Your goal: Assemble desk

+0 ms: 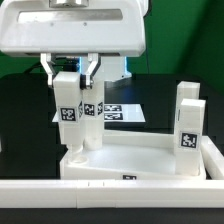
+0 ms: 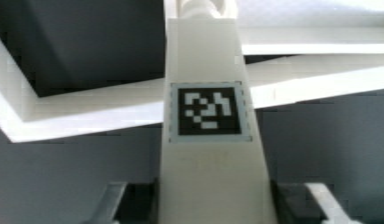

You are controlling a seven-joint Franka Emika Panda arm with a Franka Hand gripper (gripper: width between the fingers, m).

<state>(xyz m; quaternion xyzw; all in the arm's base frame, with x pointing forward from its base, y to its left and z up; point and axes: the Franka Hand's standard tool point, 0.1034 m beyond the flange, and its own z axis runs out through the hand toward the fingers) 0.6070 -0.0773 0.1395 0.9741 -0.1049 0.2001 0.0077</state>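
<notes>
The white desk top lies as a rimmed tray in the middle of the table. A white tagged leg stands upright at its far corner, on the exterior view's left. My gripper comes down from above and is shut on the top of another leg, one finger on each side. In the wrist view the same leg runs away between my fingers, with the gripper around it and the tray rim below. A third leg stands upright on the tray's side at the exterior view's right.
The marker board lies flat behind the tray. A low white bar runs along the front, and a white wall piece stands at the exterior view's right. The table surface is black.
</notes>
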